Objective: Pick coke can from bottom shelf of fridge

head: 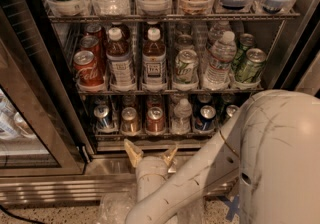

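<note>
so gripper (pixel 151 154) spread wide, empty, just below coke can (pixel 155 120) on btm shelf (pixel 107 136).

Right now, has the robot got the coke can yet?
Not yet. Done: the fridge stands open. In hand: the gripper hangs open and empty just below the bottom shelf, in front of the coke can. Left: reach in, close on the can, lift it out.

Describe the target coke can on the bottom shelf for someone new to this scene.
In the fridge, find the bottom shelf, the lowest wire rack of small cans. The coke can stands third from the left, just above the open end effector. It is dark red with a silver top, between a gold-brown can and a clear bottle.
</note>
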Controlling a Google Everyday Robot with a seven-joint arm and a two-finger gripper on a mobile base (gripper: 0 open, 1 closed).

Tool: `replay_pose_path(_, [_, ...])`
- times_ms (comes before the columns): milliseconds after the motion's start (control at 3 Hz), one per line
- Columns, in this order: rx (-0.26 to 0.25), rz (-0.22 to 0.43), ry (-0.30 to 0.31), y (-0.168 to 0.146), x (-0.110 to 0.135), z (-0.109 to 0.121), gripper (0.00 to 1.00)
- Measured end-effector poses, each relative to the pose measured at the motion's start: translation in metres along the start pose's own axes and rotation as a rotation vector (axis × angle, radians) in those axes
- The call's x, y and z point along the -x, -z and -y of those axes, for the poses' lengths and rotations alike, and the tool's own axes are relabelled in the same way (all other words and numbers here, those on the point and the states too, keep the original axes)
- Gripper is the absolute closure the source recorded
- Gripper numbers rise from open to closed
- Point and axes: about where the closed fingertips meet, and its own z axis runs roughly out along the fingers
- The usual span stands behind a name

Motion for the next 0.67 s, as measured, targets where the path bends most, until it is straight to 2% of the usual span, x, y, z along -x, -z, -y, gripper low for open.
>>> replay_pose_path(333, [-0.013, -0.002, 0.028, -0.006, -0.004, -0.003, 0.00])
replay_pose_path(667, [-0.046, 0.012, 0.067, -0.016, -0.007, 0.001, 0.00])
